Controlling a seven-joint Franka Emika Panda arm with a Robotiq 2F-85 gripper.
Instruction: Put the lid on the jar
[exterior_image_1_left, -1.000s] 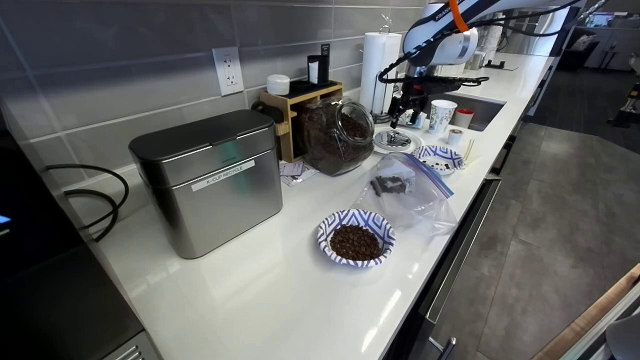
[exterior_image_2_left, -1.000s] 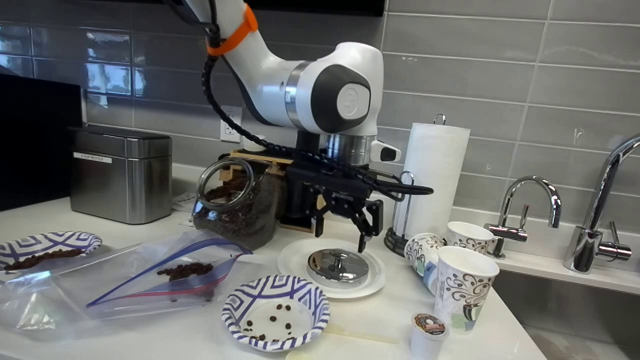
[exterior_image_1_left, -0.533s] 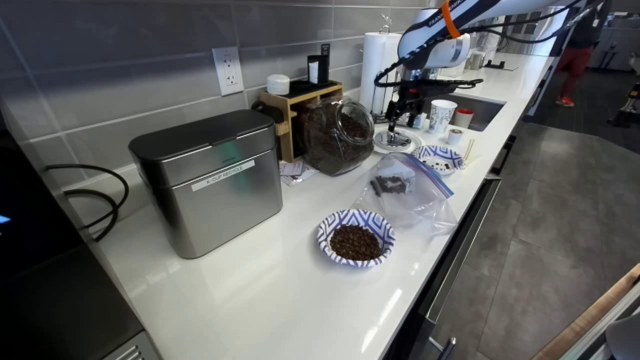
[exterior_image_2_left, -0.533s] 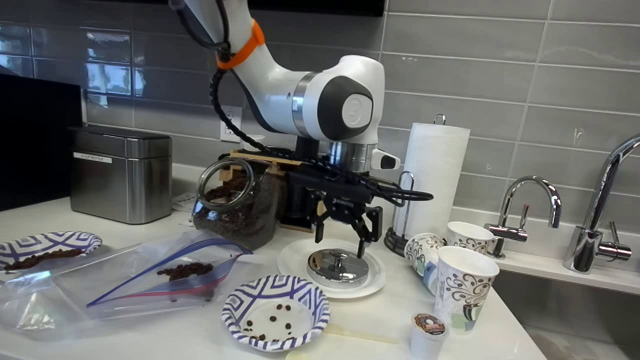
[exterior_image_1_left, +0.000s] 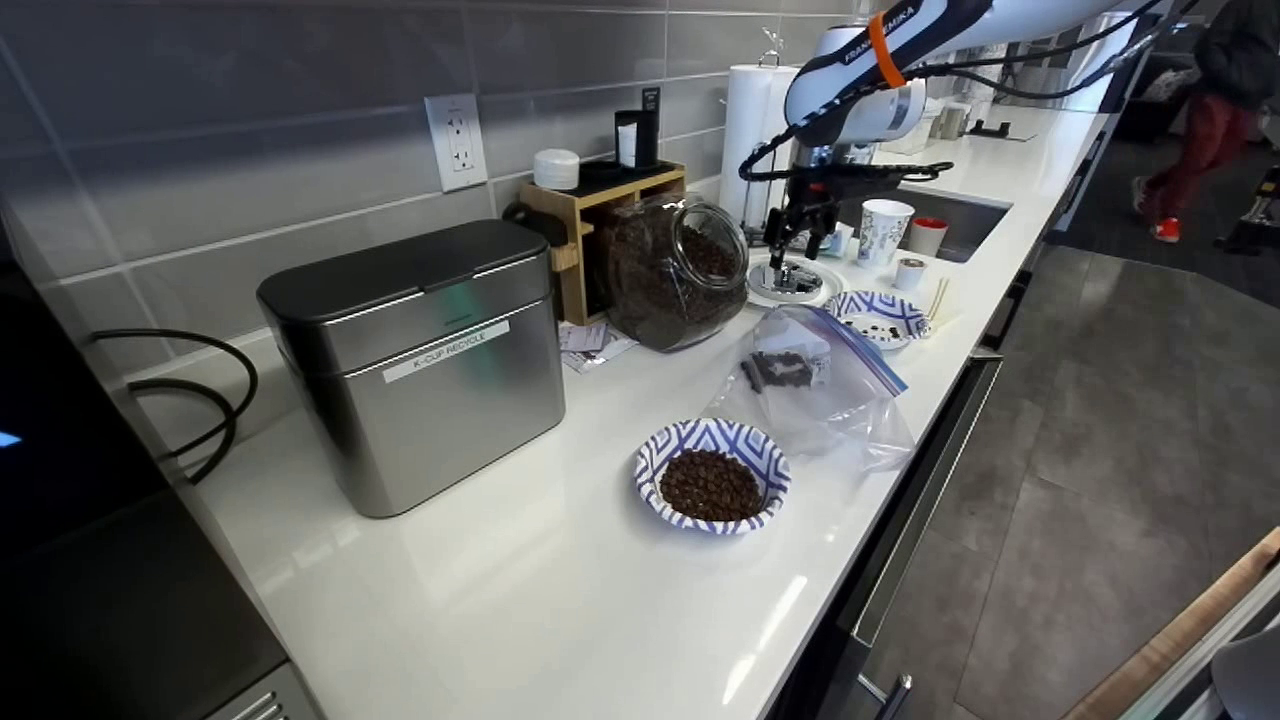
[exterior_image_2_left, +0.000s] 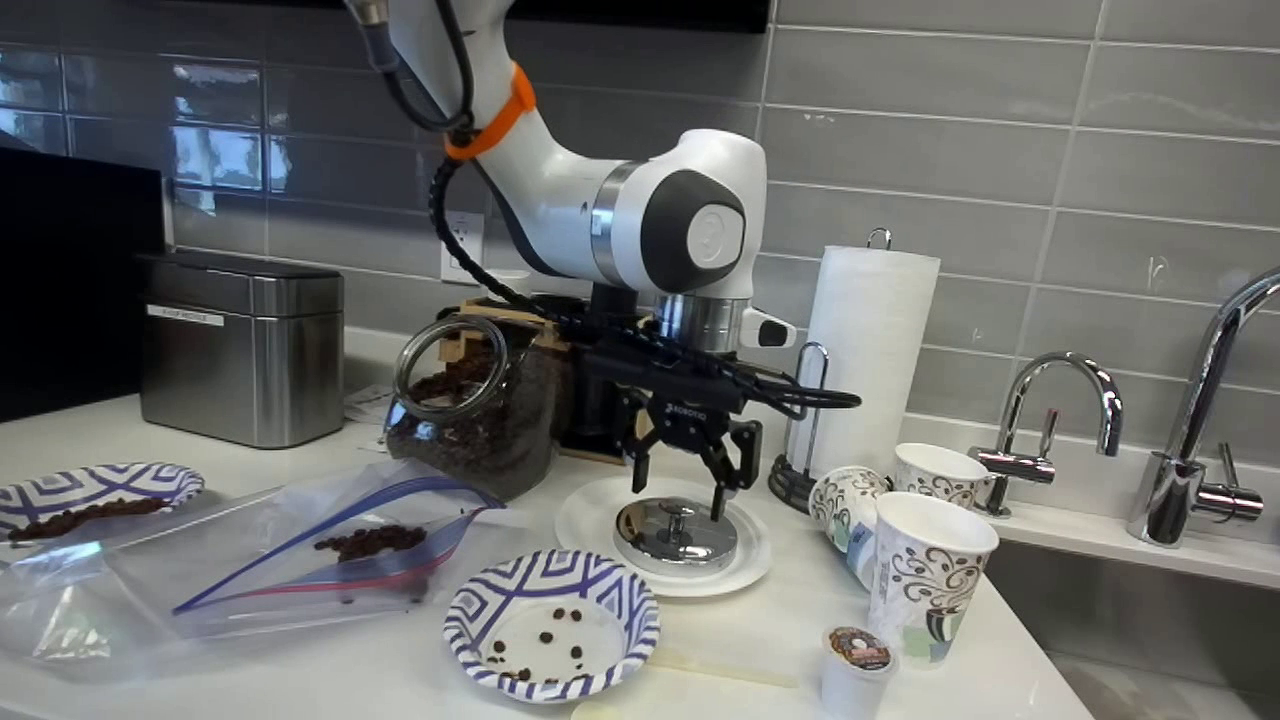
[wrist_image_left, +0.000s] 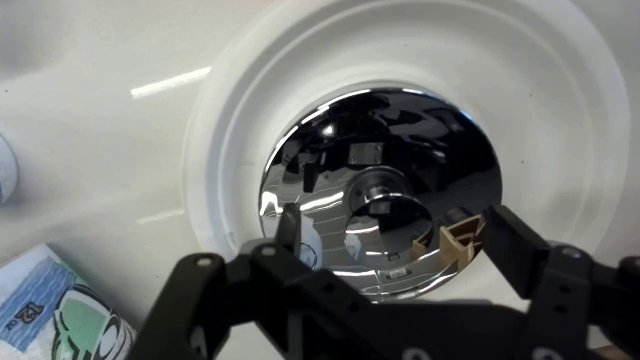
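As the gripper (exterior_image_2_left: 680, 498) hangs over the lid (exterior_image_2_left: 676, 541), its 2 fingers (wrist_image_left: 289, 227) stand wide apart, at 9 and 3 o'clock of the lid's knob (wrist_image_left: 389, 230) in the wrist view; contact unclear. Lid flat on white plate (wrist_image_left: 550, 125), knob up; jar (exterior_image_2_left: 480, 440) at its 10 o'clock in an exterior view.

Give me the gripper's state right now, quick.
Black two-fingered metal gripper: open, holding nothing, above the round, mirror-shiny silver lid.
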